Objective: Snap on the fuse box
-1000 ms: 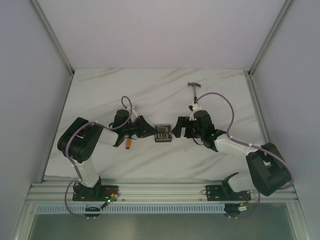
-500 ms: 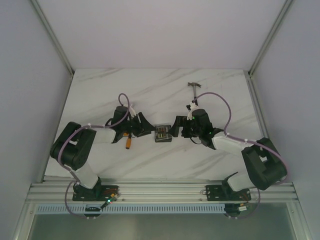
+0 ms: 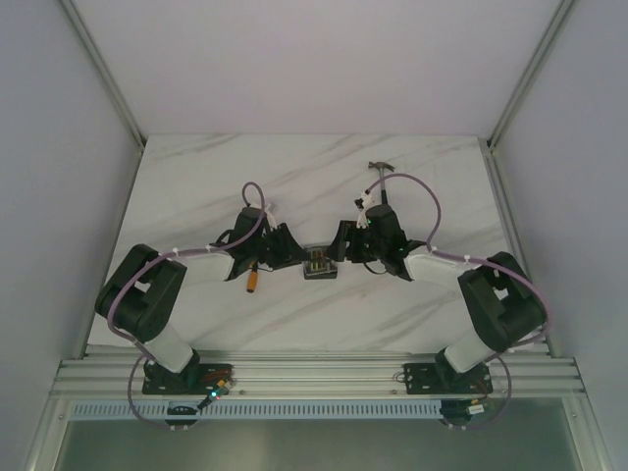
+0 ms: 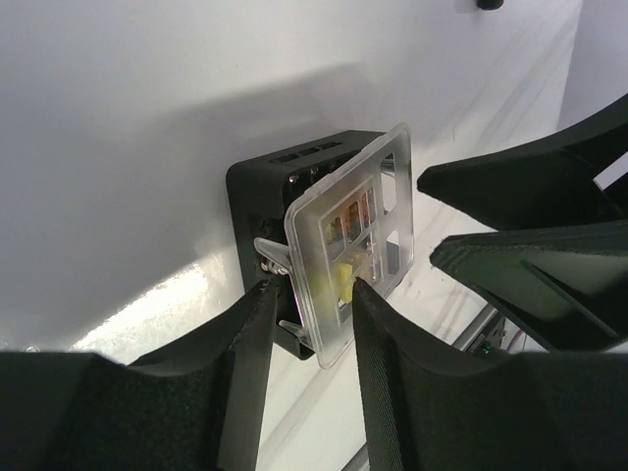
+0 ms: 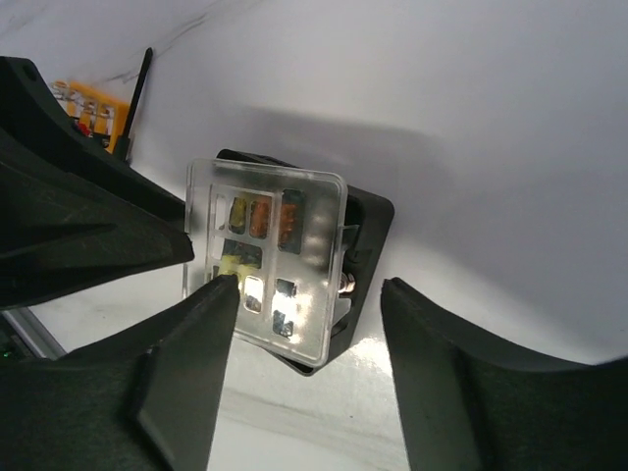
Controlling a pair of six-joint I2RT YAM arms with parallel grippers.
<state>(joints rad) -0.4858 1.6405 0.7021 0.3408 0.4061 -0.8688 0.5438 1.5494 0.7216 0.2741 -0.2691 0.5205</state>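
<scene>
The fuse box (image 3: pixel 318 263) is a small black square box lying on the marble table between my two grippers. Its black body (image 4: pixel 263 192) holds yellow and orange fuses. Its clear lid (image 4: pixel 355 235) lies over it, offset and not flush, and also shows in the right wrist view (image 5: pixel 267 257). My left gripper (image 4: pixel 309 289) is closed narrowly on the box's near corner, one finger on the body's side and the other on the lid's top. My right gripper (image 5: pixel 306 287) is open around the opposite side. One of its fingertips (image 5: pixel 221 287) touches the lid and the other stands clear.
A small hammer (image 3: pixel 381 169) lies at the back right of the table. A small orange piece (image 3: pixel 252 280) lies under the left arm. An orange block with small fuses (image 5: pixel 90 110) and a thin black rod (image 5: pixel 137 93) lie beyond the box.
Both grippers have moved inward to the fuse box from either side. The left one now pinches its corner, and the right one straddles its other side.
</scene>
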